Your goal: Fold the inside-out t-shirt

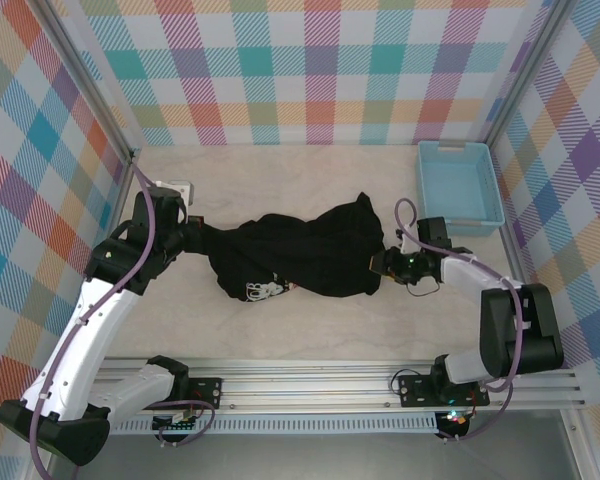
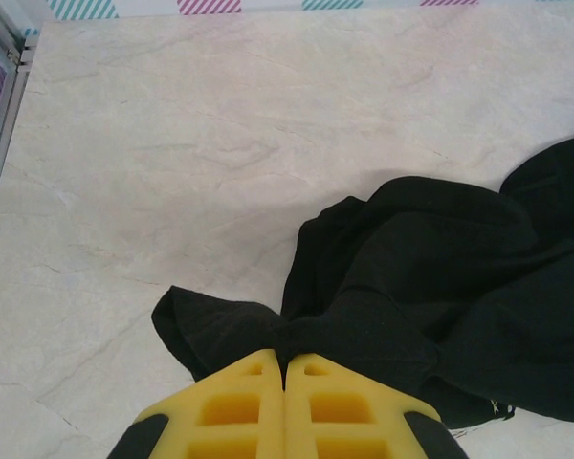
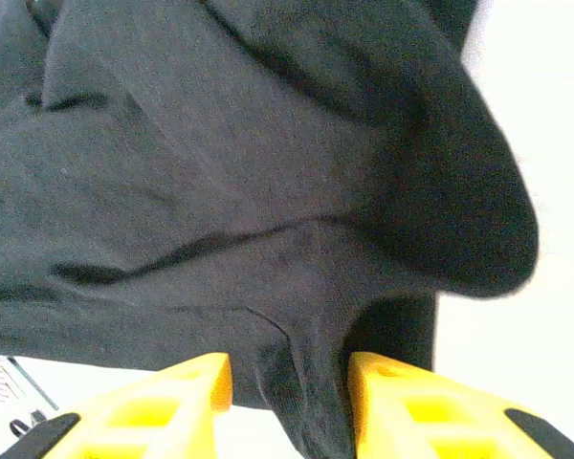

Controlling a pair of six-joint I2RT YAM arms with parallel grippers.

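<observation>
The inside-out t-shirt (image 1: 300,255) is a black bunched heap stretched across the middle of the table. My left gripper (image 1: 195,232) holds its left end. In the left wrist view the yellow fingers (image 2: 285,356) are pressed together on a pinch of the t-shirt (image 2: 440,287). My right gripper (image 1: 378,263) is at the shirt's right end. In the right wrist view its jaws (image 3: 289,363) stand apart, and a loose fold of the t-shirt (image 3: 220,172) hangs between them, touching neither pad firmly.
A light-blue plastic basket (image 1: 458,148) stands at the back right, just beyond the right arm. A small white marking (image 1: 263,291) shows on the shirt's near edge. A metal rail (image 1: 310,385) runs along the near edge, and checked walls enclose the table.
</observation>
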